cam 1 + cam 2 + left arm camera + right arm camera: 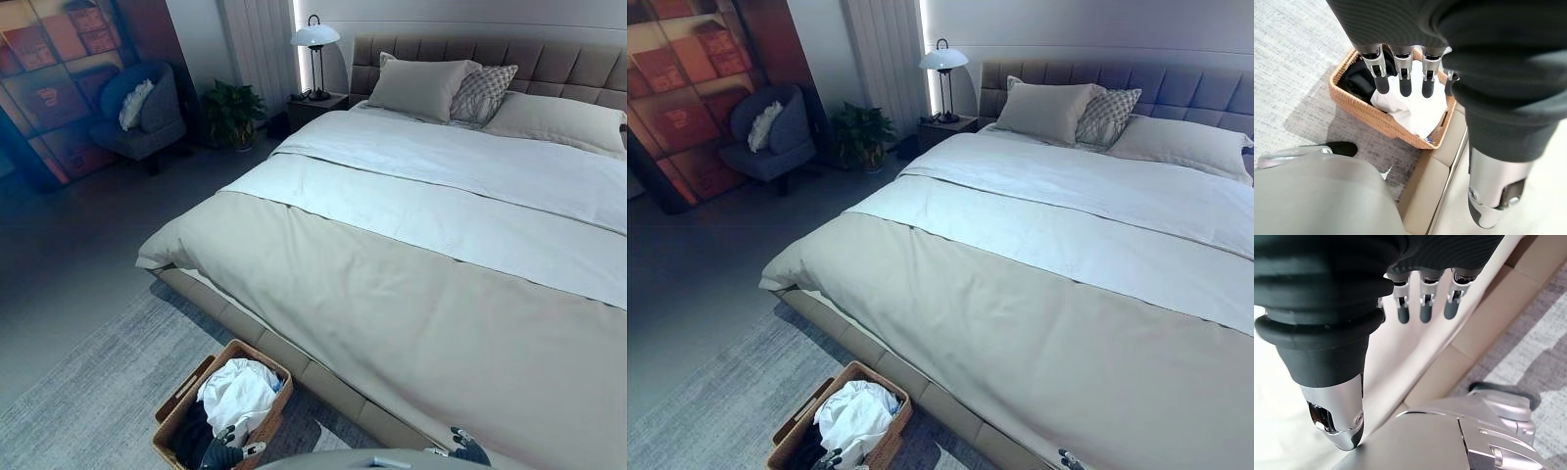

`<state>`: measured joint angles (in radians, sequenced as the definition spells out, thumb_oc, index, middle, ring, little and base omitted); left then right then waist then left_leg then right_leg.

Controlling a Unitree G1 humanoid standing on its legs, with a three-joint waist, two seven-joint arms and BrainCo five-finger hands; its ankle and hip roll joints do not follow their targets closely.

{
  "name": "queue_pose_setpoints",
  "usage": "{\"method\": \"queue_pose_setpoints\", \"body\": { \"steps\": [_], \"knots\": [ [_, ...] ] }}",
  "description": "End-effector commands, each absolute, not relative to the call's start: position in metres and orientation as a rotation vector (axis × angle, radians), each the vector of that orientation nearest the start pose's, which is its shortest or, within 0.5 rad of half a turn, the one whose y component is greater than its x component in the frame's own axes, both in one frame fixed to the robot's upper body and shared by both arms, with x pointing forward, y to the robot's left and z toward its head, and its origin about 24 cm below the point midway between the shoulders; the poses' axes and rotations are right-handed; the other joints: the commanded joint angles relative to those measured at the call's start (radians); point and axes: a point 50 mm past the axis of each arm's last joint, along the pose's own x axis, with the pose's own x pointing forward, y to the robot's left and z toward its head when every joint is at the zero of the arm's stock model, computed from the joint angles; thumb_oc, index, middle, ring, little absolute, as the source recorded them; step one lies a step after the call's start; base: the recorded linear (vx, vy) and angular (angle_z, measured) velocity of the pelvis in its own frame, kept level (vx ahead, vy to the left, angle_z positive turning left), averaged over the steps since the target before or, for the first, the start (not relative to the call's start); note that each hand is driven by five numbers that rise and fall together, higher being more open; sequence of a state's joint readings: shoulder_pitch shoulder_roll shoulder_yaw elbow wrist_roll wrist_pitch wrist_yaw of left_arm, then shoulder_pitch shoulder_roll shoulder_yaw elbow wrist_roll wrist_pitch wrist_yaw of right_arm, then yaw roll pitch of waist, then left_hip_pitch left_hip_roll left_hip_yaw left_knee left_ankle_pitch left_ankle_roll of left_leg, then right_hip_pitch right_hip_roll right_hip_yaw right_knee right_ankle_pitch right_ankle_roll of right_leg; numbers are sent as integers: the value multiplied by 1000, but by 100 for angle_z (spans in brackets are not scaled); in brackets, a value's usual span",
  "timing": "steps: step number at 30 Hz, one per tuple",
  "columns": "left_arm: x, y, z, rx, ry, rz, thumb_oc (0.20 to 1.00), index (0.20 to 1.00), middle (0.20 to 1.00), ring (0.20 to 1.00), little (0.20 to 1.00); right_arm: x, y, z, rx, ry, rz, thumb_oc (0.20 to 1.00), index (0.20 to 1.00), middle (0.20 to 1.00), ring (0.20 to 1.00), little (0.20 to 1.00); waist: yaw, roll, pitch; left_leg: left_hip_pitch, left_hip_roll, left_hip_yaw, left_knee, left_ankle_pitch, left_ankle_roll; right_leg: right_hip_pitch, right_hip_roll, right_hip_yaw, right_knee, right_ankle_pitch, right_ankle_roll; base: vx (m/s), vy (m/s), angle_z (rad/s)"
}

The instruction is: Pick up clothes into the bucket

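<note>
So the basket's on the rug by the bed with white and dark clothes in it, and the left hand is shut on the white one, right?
Not quite. The left hand is open, its fingers straight above the white cloth, holding nothing, as the left wrist view shows. The rest holds: the basket sits on the rug by the bed, with dark clothes too.

Home bedroom: bed [411, 255], bedside lamp [315, 39]

One woven basket [261, 428] is sitting at seven o'clock, holding one white garment [238, 392] and one dark garment [191, 436]. One bed [411, 284] is carrying three pillows [419, 86] at one o'clock. One lamp [315, 37] is standing at twelve o'clock; one plant [232, 113] and one armchair [142, 113] are sitting at eleven.
</note>
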<state>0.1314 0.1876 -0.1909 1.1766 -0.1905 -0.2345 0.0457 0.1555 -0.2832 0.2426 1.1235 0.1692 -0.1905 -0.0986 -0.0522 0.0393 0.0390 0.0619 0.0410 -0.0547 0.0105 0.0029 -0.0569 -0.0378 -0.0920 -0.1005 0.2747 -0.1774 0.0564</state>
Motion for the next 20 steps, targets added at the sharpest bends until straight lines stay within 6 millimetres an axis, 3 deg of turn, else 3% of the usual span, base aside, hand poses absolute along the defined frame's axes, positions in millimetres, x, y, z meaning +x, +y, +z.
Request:
{"method": "queue_pose_setpoints", "body": {
  "steps": [1, 10, 20],
  "knots": [
    [94, 205, -159, 81, 997, 116, 1000, 1000, 1000, 1000, 1000, 95, -231, -152, -244, 1008, -115, 1000, 1000, 1000, 1000, 1000, 6, -54, 54, -3, -78, 21, 45, -65, 25, 105, -39, 19, -201, 140, 73, 3, 22, -3],
    [88, 215, -160, 93, 1031, 148, 1000, 1000, 1000, 1000, 1000, 104, -229, -150, -248, 982, -97, 1000, 1000, 1000, 1000, 1000, 12, -58, 45, 18, -78, 30, 42, -76, 26, 126, -46, 21, -217, 139, 77, 9, 2, -1],
    [94, 206, -160, 95, 1015, 96, 1000, 1000, 1000, 1000, 1000, 94, -228, -154, -257, 1023, -89, 1000, 1000, 1000, 1000, 1000, 5, -59, 45, 34, -68, 28, 38, -79, 19, 150, -39, 14, -229, 130, 72, 19, -8, -2]
  ]
}}
